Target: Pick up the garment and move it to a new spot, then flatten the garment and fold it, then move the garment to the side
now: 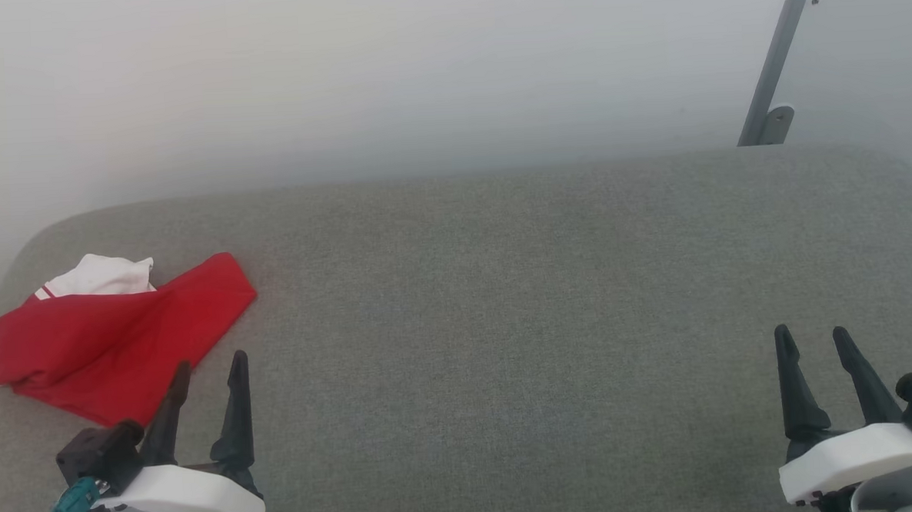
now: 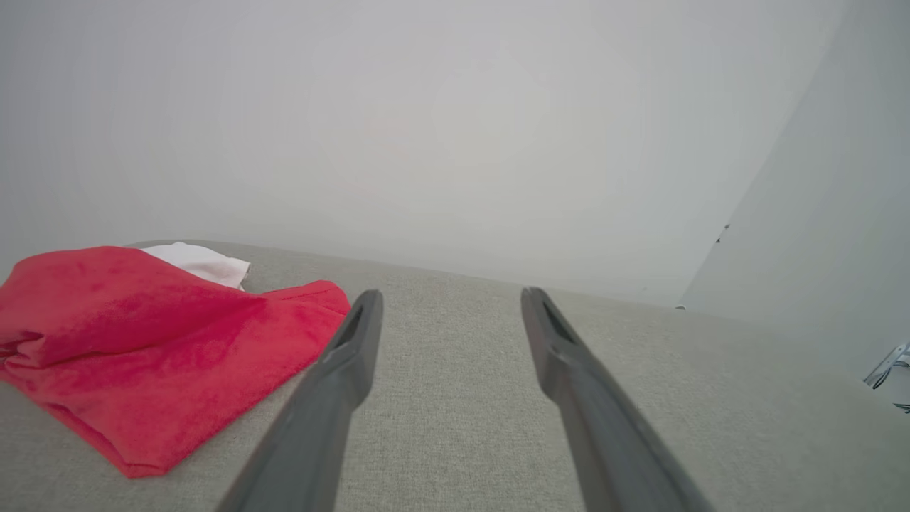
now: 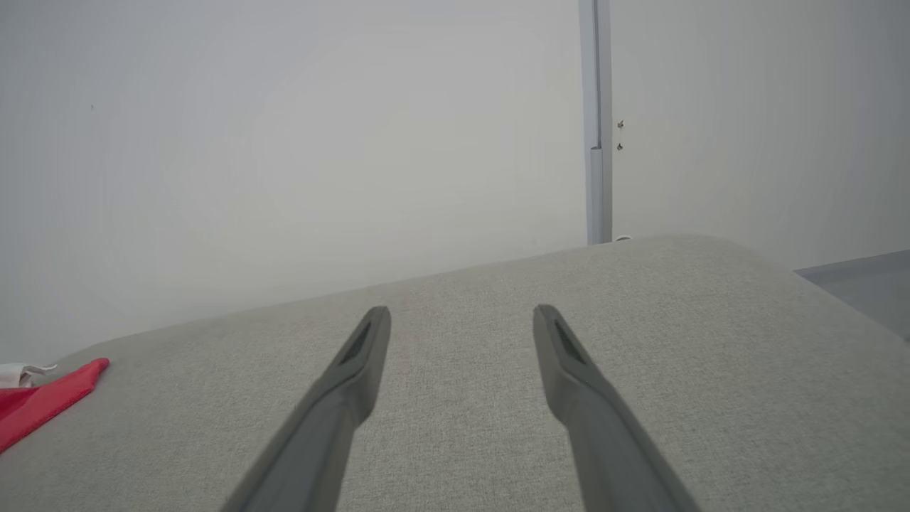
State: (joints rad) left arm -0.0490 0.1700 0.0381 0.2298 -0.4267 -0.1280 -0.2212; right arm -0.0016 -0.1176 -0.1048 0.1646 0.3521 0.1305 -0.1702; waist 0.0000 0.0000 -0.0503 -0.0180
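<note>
Grey fabric-covered table (image 1: 503,285) carried the garment (image 1: 113,340) crumpled at its left edge, just beside the left claw (image 1: 208,363), which stood wide and empty like the right claw (image 1: 809,333); a sound pick-up likely required pinching a raised fold rather than the flat hem.

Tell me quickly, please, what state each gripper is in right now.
Left gripper: open, holding nothing, close to the garment.
Right gripper: open, holding nothing, over the grey fabric surface.
</note>
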